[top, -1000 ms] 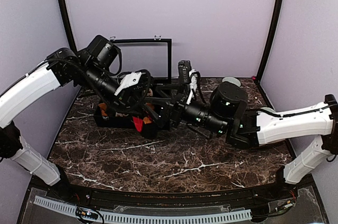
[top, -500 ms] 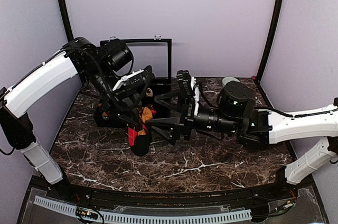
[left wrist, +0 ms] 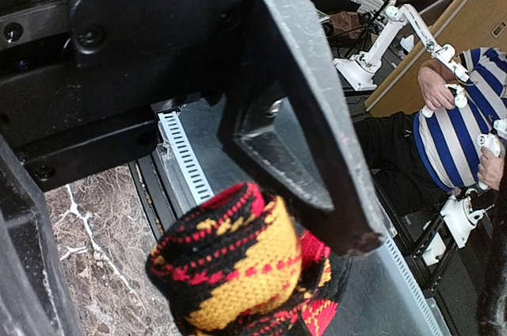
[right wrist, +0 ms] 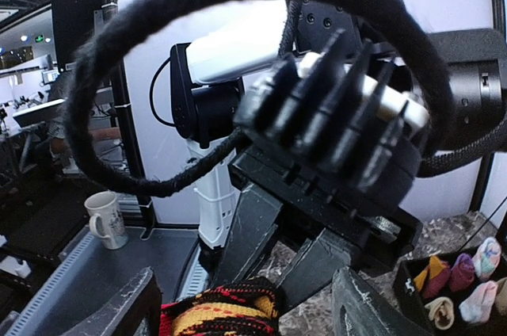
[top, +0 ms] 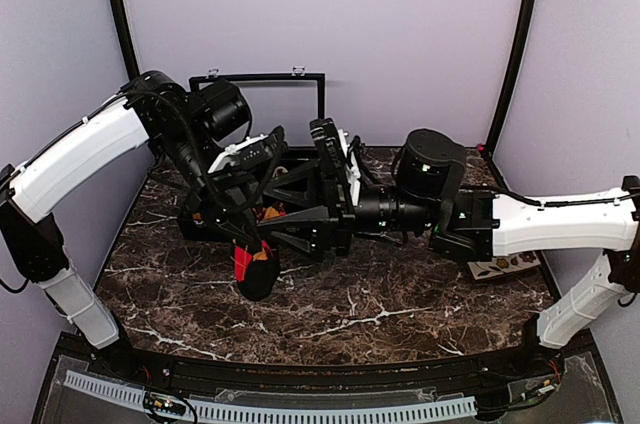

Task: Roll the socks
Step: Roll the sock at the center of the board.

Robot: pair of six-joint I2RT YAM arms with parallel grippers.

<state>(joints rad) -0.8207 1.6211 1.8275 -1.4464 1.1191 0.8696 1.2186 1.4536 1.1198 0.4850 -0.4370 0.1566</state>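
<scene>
Several small sock rolls (right wrist: pixel 466 284) sit in the black bin (top: pixel 197 229) far left behind the arms, and we see the left gripper (top: pixel 248 242) closed on the argyle sock (top: pixel 256 274) hanging over the table (top: pixel 390 314), the right gripper (top: pixel 287 230) open around it.

A dark brown marble tabletop with white veins (top: pixel 330 314) carries a black compartment bin (top: pixel 195 227) at its left rear, holding small pink, purple and tan sock rolls (right wrist: pixel 463 284). A thin black rectangular frame (top: pixel 322 104) stands at its far edge. A white slotted strip (top: pixel 300 410) lines its near edge. A white mug (right wrist: pixel 105 219) stands beyond the tabletop.
</scene>
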